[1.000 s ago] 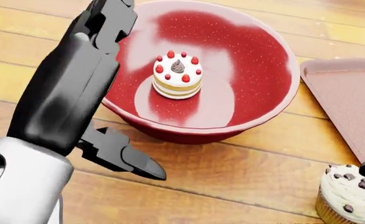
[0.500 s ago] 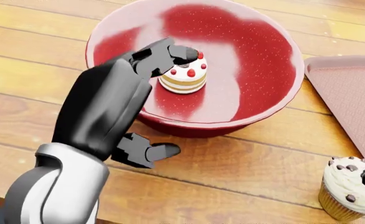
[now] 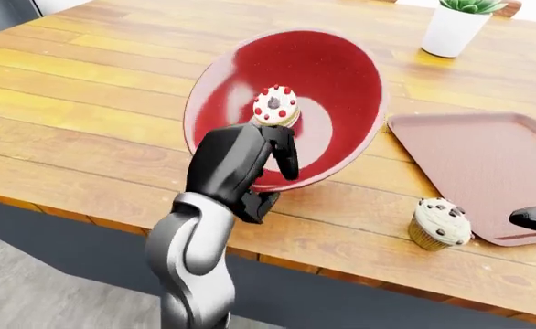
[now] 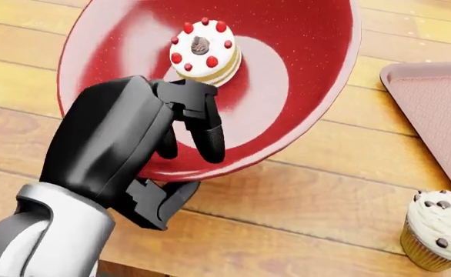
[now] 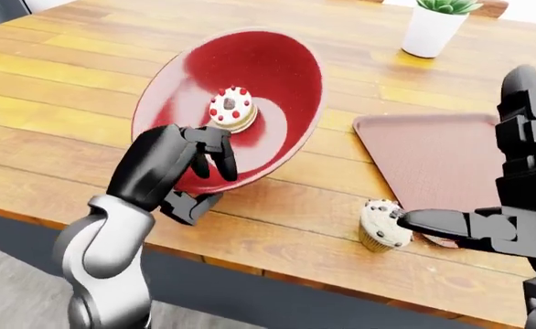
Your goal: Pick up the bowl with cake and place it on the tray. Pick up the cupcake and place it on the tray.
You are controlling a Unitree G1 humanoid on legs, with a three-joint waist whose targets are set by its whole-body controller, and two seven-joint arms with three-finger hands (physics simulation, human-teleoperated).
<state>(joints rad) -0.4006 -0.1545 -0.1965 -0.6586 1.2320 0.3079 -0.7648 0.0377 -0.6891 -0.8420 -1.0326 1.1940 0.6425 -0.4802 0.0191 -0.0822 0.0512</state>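
Observation:
The red bowl point(image 4: 302, 52) is tilted steeply, its inside facing me, with the small white cake with red berries point(image 4: 204, 52) still on its floor. My left hand point(image 4: 194, 173) is shut on the bowl's lower rim, fingers inside and thumb beneath, holding that rim off the wooden table. The chocolate-chip cupcake point(image 5: 384, 225) stands on the table to the right of the bowl, just off the corner of the empty pink tray point(image 5: 423, 157). My right hand point(image 5: 492, 185) is open above the tray's right part, its thumb tip close to the cupcake.
A white pot with a green plant point(image 3: 451, 27) stands at the top of the left-eye view beyond the tray. The table's edge point(image 3: 341, 271) runs along the bottom, just below my left forearm, with grey floor beneath.
My left hand has closed on the bowl's rim and raised it, tipping the bowl from flat to steeply tilted. The cake has risen in the view with the bowl.

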